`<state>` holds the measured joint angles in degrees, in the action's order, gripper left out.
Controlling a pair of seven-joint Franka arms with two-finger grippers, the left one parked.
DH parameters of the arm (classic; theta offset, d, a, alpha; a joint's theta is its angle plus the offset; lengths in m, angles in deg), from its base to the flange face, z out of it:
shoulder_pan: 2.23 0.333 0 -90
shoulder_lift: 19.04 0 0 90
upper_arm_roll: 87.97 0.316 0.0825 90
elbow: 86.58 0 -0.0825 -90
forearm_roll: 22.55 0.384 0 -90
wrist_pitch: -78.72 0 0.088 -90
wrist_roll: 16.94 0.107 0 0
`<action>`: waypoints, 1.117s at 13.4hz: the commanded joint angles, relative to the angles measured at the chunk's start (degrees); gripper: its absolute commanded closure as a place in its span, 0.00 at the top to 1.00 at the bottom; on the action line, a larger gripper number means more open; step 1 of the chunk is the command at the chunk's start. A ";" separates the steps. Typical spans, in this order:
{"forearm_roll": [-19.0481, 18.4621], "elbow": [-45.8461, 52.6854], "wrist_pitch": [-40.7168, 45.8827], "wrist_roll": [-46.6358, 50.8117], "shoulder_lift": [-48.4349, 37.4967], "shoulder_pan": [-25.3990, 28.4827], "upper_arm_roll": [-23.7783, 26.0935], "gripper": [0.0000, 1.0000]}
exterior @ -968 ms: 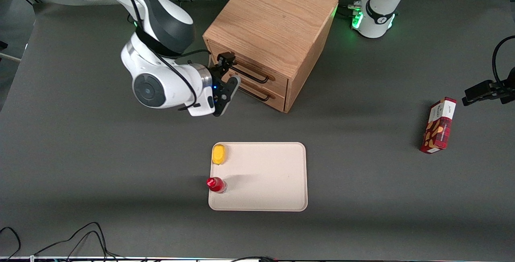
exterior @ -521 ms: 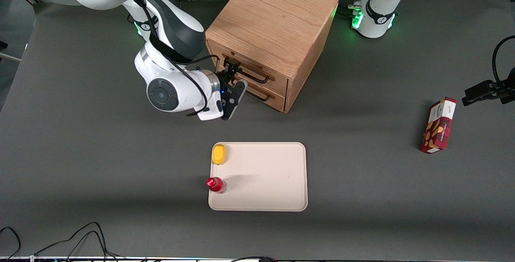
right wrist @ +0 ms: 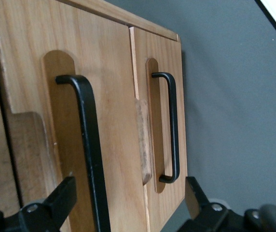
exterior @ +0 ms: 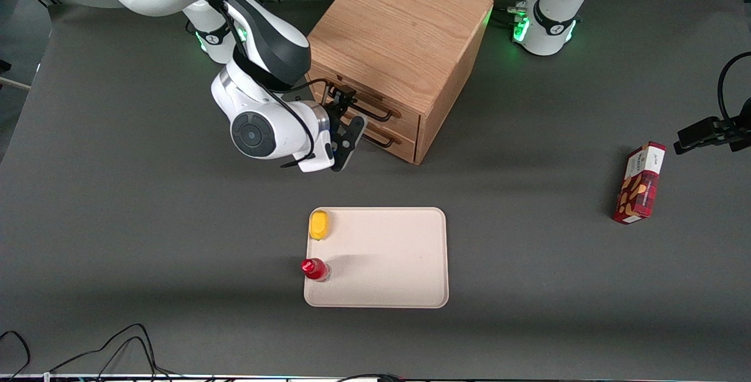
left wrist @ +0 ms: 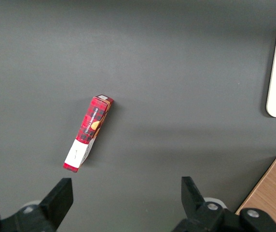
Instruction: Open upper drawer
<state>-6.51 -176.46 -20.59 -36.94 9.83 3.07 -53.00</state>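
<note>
The oak cabinet [exterior: 399, 30] stands at the back of the table with two drawers on its front. The upper drawer [exterior: 405, 111] looks shut; its black bar handle [exterior: 375, 113] also shows in the right wrist view [right wrist: 89, 145]. The lower drawer [exterior: 403, 142] with its matching handle [right wrist: 174, 130] is shut too. My right gripper [exterior: 350, 118] is right in front of the drawers and open. In the wrist view the gripper [right wrist: 131, 186] has one finger on each side of the upper handle's bar, without touching it.
A beige tray [exterior: 399, 264] lies nearer the front camera, with a yellow object [exterior: 319, 225] and a red-capped bottle [exterior: 314, 269] at its edge. A red box [exterior: 639, 182] lies toward the parked arm's end, also in the left wrist view [left wrist: 89, 131]. Cables [exterior: 117, 347] lie along the front edge.
My right arm has moved in toward the cabinet front. The open gripper has moved mainly down and its fingers now straddle the upper handle. The drawers have not moved.
</note>
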 commanded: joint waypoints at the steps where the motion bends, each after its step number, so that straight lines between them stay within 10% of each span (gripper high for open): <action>1: -0.66 -2.14 -2.02 -1.28 -0.83 -0.30 0.63 1.00; 15: -4.70 5.59 -3.69 -1.19 6.02 -1.26 -1.21 1.00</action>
<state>-9.66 -174.15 -24.68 -37.08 13.61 2.06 -54.02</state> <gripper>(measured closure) 0.000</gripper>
